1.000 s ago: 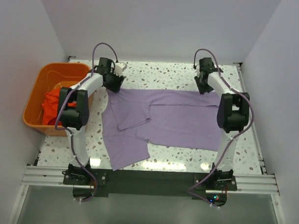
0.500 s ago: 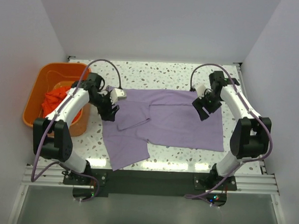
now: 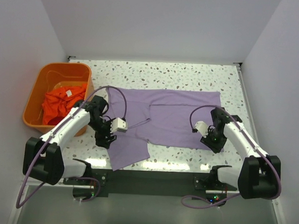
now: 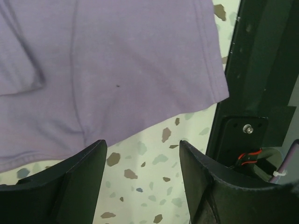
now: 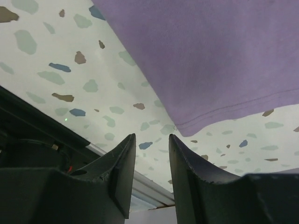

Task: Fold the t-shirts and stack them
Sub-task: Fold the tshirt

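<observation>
A large lavender t-shirt (image 3: 179, 118) lies spread flat across the middle of the table, with one flap (image 3: 128, 153) hanging toward the near edge. The orange-red t-shirt (image 3: 61, 101) is bunched up in the orange basket. My left gripper (image 3: 105, 141) hovers at the left edge of that near flap. It is open over bare terrazzo in the left wrist view (image 4: 142, 186), just below the lavender hem (image 4: 117, 70). My right gripper (image 3: 216, 145) hangs over the shirt's near right corner (image 5: 210, 60). Its jaws (image 5: 152, 154) stand narrowly open with nothing between them.
The orange plastic basket (image 3: 34, 95) stands at the table's left edge. A black and aluminium rail (image 3: 152, 178) carrying the arm bases runs along the near edge, close under both grippers. White walls enclose the table on three sides.
Both arms have swung from the shirt's far edge down to its near edge, the left along the left side and the right along the right side. The shirt lies as before.
</observation>
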Robot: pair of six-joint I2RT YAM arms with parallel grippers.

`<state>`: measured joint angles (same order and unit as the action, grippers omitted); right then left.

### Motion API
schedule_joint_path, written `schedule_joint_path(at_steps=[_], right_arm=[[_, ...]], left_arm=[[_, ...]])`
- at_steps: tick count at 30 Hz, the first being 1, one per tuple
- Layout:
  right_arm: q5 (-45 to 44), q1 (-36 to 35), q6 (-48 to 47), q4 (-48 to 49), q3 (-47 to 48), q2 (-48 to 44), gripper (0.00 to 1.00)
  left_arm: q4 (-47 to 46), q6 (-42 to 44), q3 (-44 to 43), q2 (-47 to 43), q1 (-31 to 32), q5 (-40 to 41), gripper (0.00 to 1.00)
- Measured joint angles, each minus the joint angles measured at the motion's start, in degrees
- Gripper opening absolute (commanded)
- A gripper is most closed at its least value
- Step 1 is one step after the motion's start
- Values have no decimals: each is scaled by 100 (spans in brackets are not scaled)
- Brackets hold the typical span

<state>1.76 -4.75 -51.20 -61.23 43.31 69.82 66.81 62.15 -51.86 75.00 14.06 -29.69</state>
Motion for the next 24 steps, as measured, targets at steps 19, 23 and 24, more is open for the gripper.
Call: schedule_joint_path(at_steps=[19,23,24], right_arm=[[-710,0,-577,1781,-1078,142,26],[-789,0,-592,1869,-1054,240,0],[-822,0,-595,1908,-1047,256,0]], left_arm=[[-442,-525,704,-584,796,267,69],[-793,-951,1067,-820,1344,511,69],[-892,-1073,1143,-844,1497,599,69]])
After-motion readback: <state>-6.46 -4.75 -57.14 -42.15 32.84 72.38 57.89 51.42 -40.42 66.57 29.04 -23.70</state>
